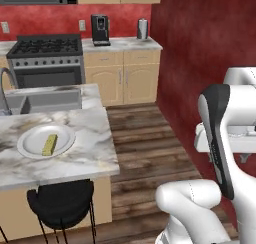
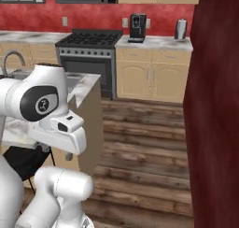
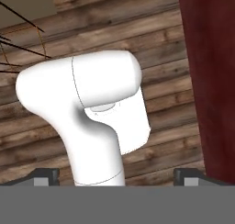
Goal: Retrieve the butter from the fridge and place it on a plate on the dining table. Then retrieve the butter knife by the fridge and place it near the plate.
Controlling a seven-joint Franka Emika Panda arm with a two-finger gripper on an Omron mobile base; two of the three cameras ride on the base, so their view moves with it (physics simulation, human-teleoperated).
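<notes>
Butter (image 1: 49, 144): yellow stick lying on the plate (image 1: 30, 149), lower left of the left base view; long axis runs roughly up-down in frame.
Plate: on the dining table (image 1: 90, 148).
Gripper (image 3: 117, 176): fingertips (image 3: 46, 176) set wide apart, nothing between them; aimed at plank floor.
Butter knife: cannot be located.
Judgement: butter step looks complete; knife fetch remains, bearing from gripper undetermined.
</notes>
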